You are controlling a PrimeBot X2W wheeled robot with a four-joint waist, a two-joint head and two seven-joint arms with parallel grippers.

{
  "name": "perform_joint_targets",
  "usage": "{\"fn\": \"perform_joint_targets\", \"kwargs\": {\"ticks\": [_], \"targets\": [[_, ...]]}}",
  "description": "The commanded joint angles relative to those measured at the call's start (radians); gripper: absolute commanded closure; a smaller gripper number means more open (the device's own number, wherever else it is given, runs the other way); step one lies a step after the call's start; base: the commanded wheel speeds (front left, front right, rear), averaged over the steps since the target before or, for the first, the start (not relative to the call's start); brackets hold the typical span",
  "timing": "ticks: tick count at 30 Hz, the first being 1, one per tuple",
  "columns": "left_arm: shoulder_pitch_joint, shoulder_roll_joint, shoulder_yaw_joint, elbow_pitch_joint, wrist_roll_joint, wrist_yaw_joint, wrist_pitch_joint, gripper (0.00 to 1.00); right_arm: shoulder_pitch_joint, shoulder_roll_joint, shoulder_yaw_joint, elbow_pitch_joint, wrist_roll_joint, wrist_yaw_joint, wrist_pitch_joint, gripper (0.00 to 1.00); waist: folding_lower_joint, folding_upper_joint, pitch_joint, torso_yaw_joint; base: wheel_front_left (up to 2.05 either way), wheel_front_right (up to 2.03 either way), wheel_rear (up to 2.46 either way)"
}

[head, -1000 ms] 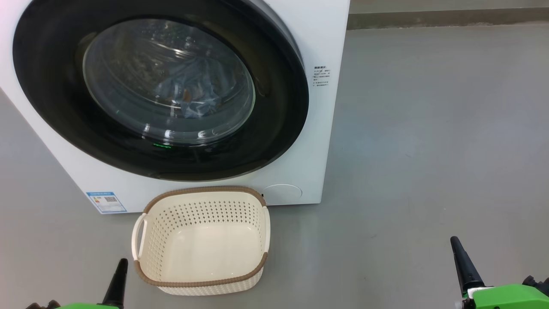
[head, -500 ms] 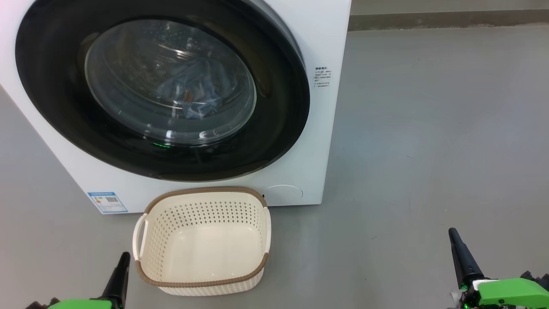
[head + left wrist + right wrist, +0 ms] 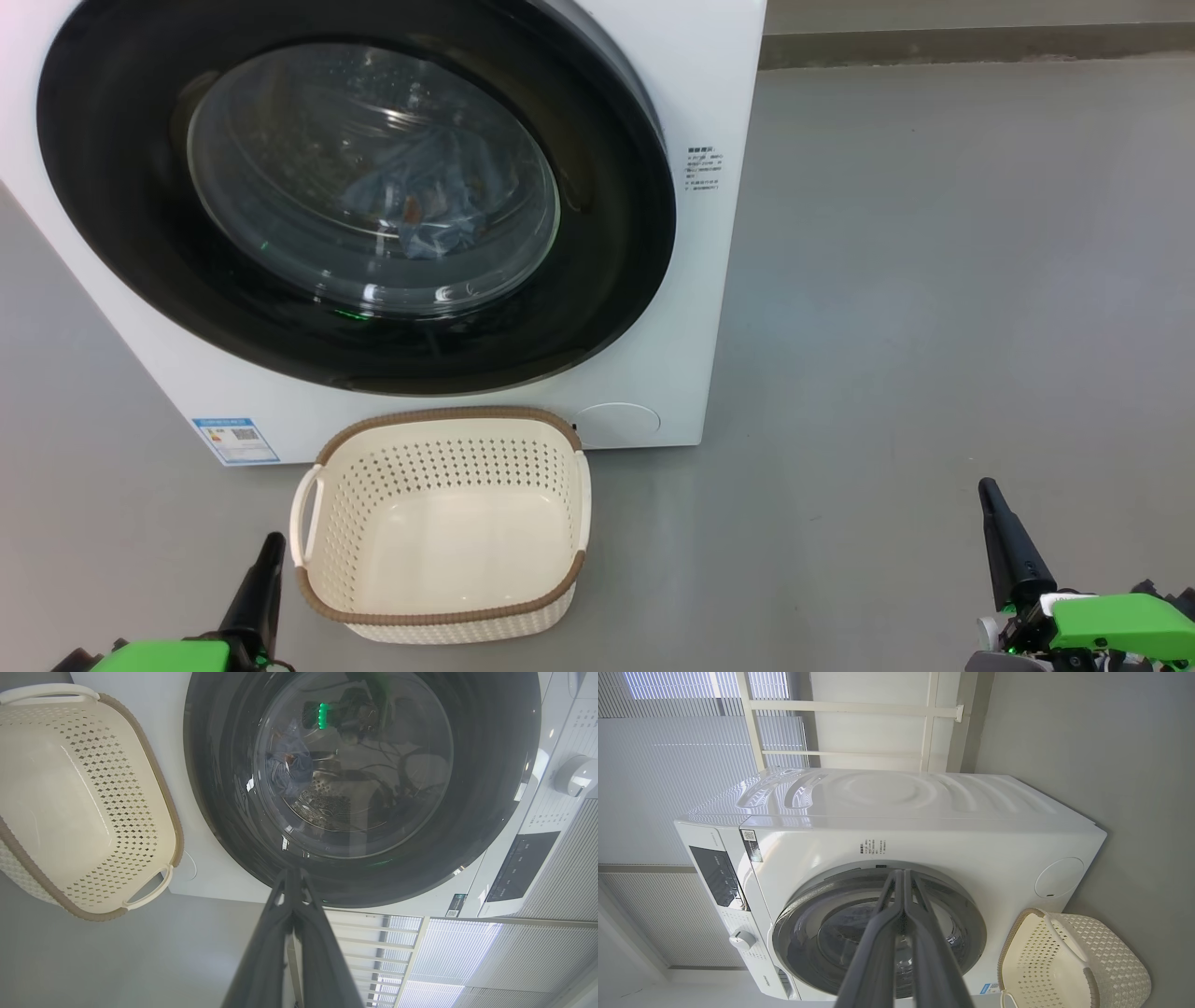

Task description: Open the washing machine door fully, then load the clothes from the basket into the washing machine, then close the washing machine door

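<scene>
If its latch is not caught, the door (image 3: 121,233) may drift open, and the left jaws could nudge the basket (image 3: 439,467) just beside them. Both jaws are pressed shut and empty. Past the empty basket on the floor (image 3: 887,373), the clothes (image 3: 420,201) lie behind the shut door's glass, well beyond either.
</scene>
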Motion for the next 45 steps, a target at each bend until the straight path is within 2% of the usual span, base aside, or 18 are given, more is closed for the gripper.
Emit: {"fn": "perform_joint_targets", "kwargs": {"ticks": [1,45], "targets": [[-0.041,0.017,0.036,-0.026,-0.008,-0.003,0.006,1.00,-0.039,-0.003,0.023,-0.029,0.010,-0.001,0.008,1.00,0.0000,-0.0001,0.000,0.000,0.00,0.00,0.00],[-0.041,0.017,0.035,-0.026,-0.008,-0.003,0.006,1.00,-0.040,-0.003,0.023,-0.029,0.010,-0.001,0.008,1.00,0.0000,-0.0001,0.000,0.000,0.00,0.00,0.00]]}}
